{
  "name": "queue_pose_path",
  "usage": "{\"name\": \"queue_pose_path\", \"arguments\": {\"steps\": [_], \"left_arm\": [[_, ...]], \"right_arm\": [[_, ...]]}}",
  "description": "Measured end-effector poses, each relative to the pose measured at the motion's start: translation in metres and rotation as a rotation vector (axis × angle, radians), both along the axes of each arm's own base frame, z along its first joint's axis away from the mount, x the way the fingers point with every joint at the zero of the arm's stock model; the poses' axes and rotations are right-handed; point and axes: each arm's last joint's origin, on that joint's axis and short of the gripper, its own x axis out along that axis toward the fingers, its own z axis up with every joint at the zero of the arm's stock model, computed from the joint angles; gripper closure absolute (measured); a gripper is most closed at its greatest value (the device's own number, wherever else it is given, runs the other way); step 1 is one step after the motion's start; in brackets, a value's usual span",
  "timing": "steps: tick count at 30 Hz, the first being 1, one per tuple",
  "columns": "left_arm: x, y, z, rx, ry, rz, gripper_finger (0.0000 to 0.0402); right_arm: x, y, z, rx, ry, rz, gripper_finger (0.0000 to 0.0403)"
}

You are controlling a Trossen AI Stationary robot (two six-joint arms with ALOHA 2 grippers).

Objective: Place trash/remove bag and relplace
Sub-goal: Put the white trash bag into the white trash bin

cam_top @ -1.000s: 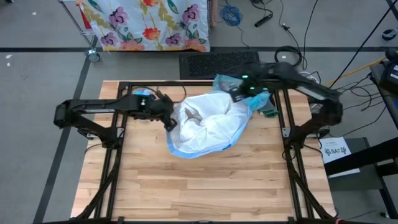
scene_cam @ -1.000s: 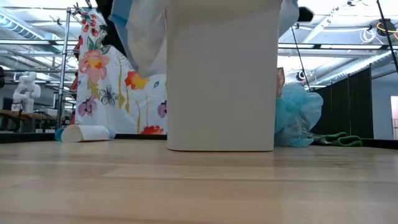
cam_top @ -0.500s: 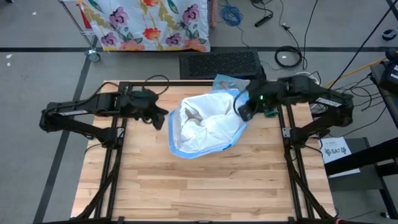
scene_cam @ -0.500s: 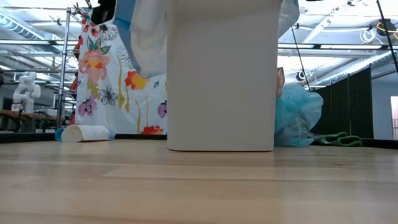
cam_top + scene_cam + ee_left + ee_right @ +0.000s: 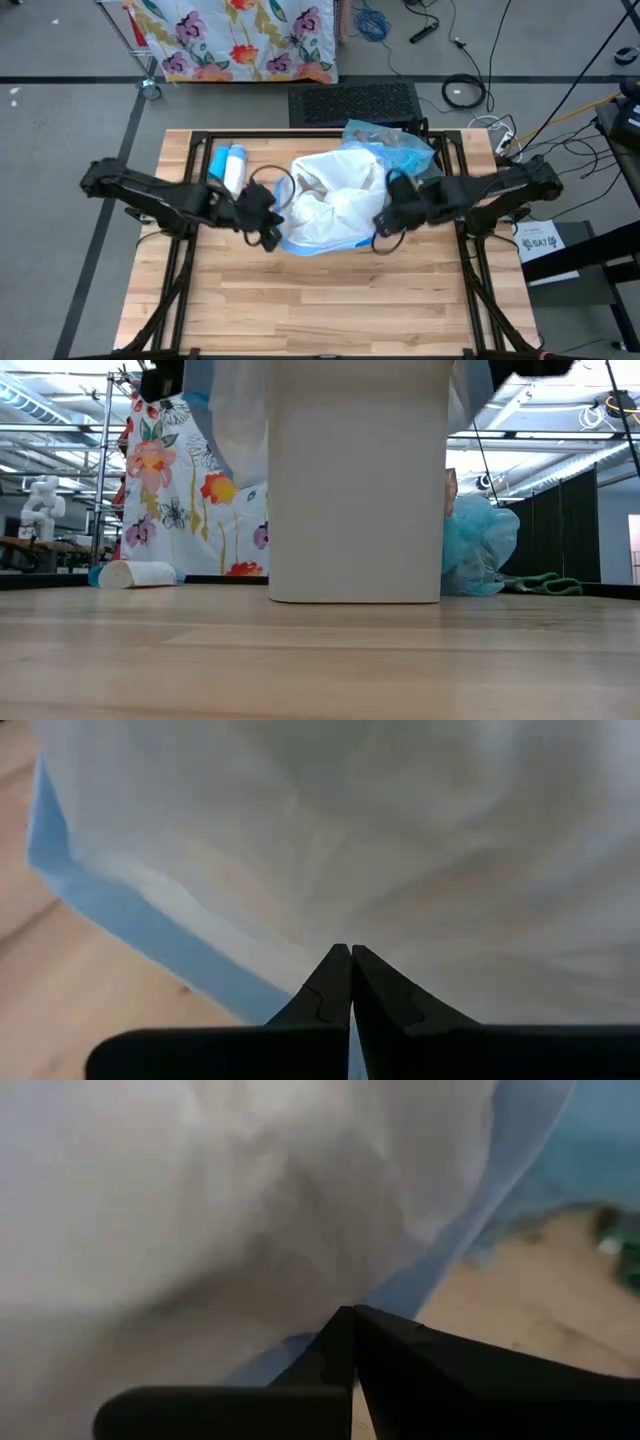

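L gripper [image 5: 268,236] & R gripper [image 5: 382,238], arms angled inward, each move empty at the white bag's [image 5: 335,205] blue hem, fingers pressed together.

The white bag [image 5: 335,205] with a blue hem is draped over the bin [image 5: 357,490] in the middle of the table, its mouth open upward, its hem hanging loose down the sides and lower on the near edge. Brown and white trash [image 5: 312,186] shows inside the opening. Behind the bin, toward the far right of the table, the light-blue bag [image 5: 392,143] sits bunched and crinkled on the table, translucent, with scraps showing through.
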Motion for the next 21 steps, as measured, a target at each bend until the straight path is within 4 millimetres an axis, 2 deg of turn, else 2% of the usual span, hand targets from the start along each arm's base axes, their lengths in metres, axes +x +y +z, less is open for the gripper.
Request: {"name": "queue_pose_path", "arguments": {"steps": [5,7,9,12,15,18,21], "left_arm": [[0.025,-0.017,-0.034,0.11,0.107,0.051,0.0394],[0.034,-0.021,-0.048,0.135,0.152,0.072,0.0394],[0.041,-0.024,-0.061,0.134,0.188,0.097,0.0394],[0.045,-0.029,-0.073,0.151,0.237,0.104,0.0394],[0.044,-0.034,-0.075,0.117,0.239,0.106,0.0394],[0.038,-0.037,-0.062,0.098,0.18,0.128,0.0394],[0.027,-0.036,-0.035,0.112,0.07,0.146,0.0394]], "right_arm": [[0.004,0.015,-0.064,-0.045,-0.022,-0.09,0.0403],[0.0,0.021,-0.083,-0.018,-0.027,-0.137,0.0403],[-0.004,0.029,-0.094,0.005,-0.035,-0.151,0.0403],[-0.012,0.043,-0.097,0.014,-0.036,-0.139,0.0403],[-0.019,0.055,-0.091,0.018,-0.04,-0.121,0.0403],[-0.027,0.065,-0.079,-0.002,-0.085,-0.128,0.0403],[-0.035,0.071,-0.061,-0.044,-0.117,-0.145,0.0403]]}}
